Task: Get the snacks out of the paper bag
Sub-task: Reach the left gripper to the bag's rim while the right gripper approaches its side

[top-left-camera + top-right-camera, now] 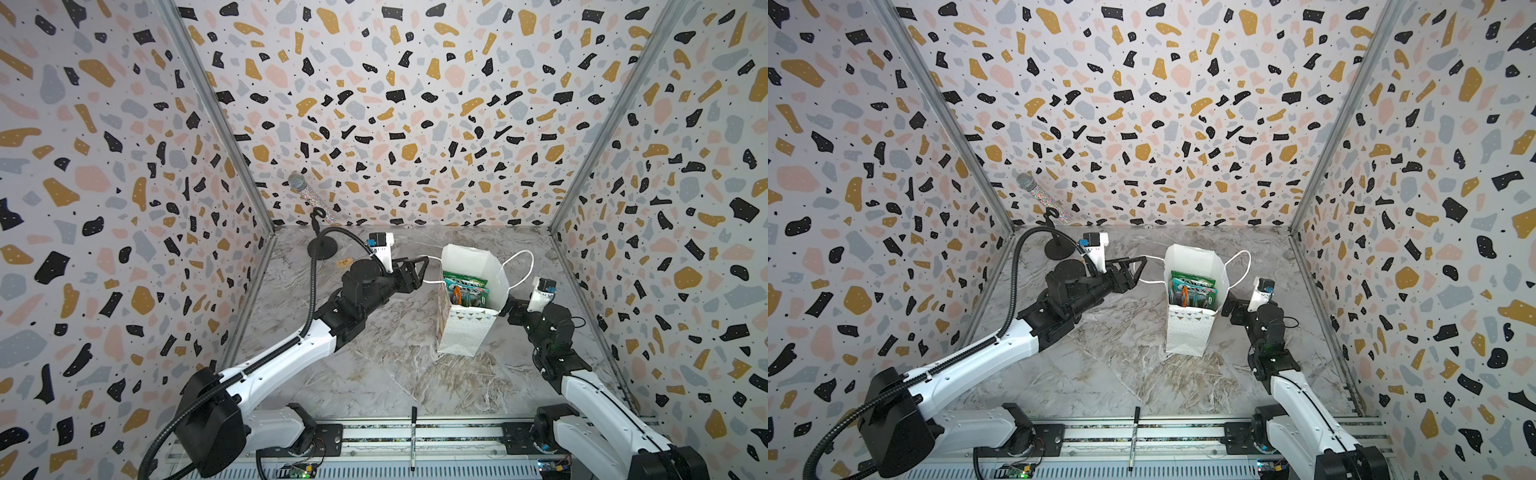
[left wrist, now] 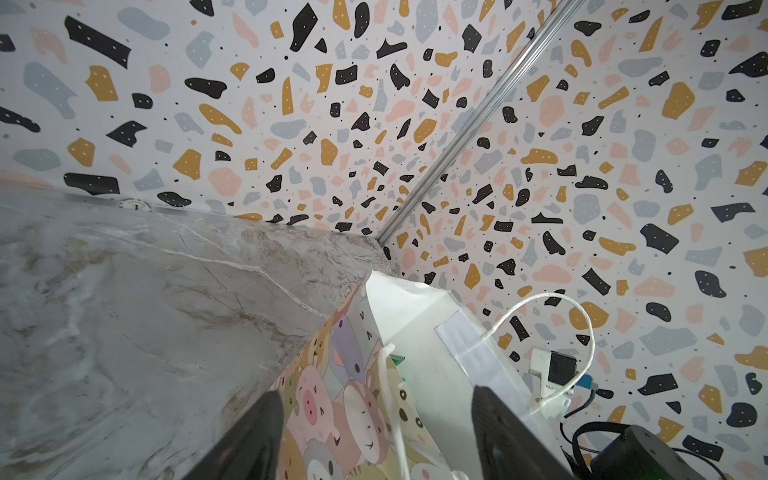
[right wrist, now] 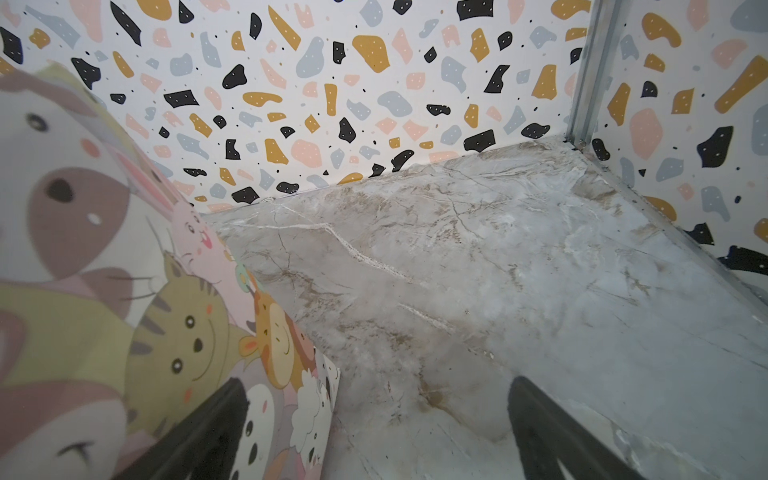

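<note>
On the marble table (image 1: 374, 365), right of centre in both top views, the paper bag (image 1: 459, 332) is seen standing upright and open-topped, with the snacks (image 1: 465, 286) stacked inside. At its left wall the left gripper (image 2: 374, 390) is shown with fingers (image 2: 257, 432) spread and the white cord handle (image 2: 394, 415) lying ungripped between them. Beside the opposite cartoon-printed wall the right gripper (image 3: 378, 381) is shown fully spread and empty; contact with the bag cannot be judged.

microphone (image 1: 305, 194) on stand (image 1: 323, 249), back-left corner | tan tag (image 1: 345, 262) beside stand base | pen (image 1: 414, 440) across front rail (image 1: 457, 436)
</note>
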